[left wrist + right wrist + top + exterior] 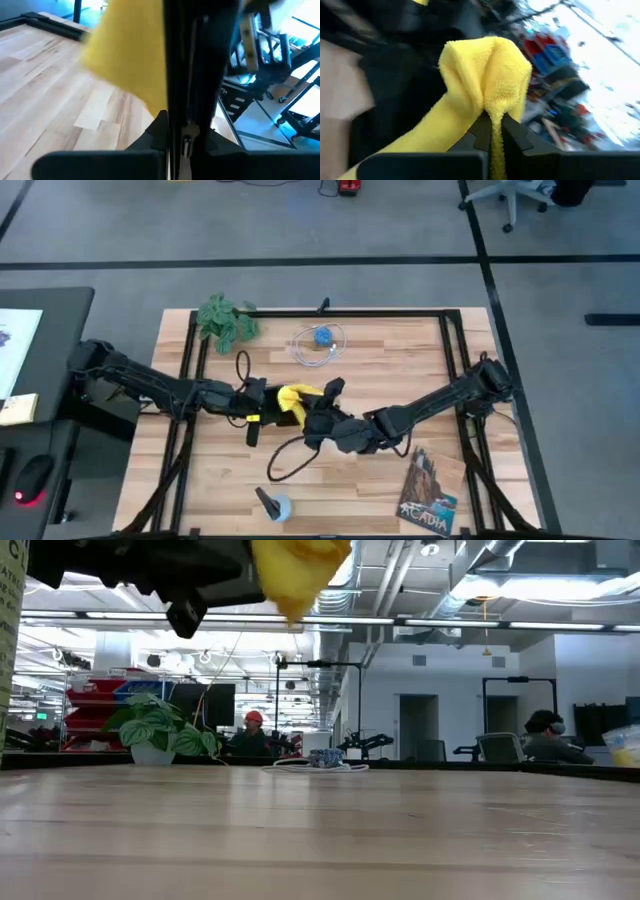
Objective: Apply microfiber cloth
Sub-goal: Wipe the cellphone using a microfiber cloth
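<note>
Yellow microfiber cloth is up off the worktop near its middle, pinched by the right gripper, which is clamped on a fold. It looks light and floppy, so grab bunched fabric. Left gripper is clamped on a thin black slab, probably a phone.

I see a pale wooden table edged by a black frame. On it sit a green leafy plant at the far left corner, a coiled white cable with a blue spool far centre, a booklet near right, and a small blue-grey object near the front edge.
</note>
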{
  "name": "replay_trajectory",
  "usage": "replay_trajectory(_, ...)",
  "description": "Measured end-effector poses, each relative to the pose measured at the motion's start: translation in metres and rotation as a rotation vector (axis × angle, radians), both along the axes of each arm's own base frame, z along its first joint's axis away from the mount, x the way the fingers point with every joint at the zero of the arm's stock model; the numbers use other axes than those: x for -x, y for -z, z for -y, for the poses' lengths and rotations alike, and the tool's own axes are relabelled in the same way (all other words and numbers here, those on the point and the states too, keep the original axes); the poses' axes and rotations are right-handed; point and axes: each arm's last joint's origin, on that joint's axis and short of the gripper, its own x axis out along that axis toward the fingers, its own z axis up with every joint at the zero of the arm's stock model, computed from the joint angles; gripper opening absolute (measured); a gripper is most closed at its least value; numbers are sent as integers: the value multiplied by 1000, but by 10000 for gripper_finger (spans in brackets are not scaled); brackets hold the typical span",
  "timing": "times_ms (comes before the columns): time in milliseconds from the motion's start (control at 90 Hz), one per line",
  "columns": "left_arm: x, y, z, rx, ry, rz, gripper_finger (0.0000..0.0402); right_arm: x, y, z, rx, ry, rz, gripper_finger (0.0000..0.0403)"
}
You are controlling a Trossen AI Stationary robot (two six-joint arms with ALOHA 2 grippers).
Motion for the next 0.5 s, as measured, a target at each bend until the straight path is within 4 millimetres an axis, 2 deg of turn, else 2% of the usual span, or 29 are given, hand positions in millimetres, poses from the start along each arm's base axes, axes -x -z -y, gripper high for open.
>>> replay_trajectory(89,0,0,1,-8,18,2,11,2,4,4,6,75,-17,3)
replay_trajectory(189,0,-1,1,-12,4,7,11,7,19,6,-46,100,-70,3)
replay_trajectory(400,2,-1,4,-15,15,10,11,26,67,14,-477,120,-227,3)
replay_trajectory(500,2,-2,4,-16,16,19,11,29,99,13,-604,156,-278,6)
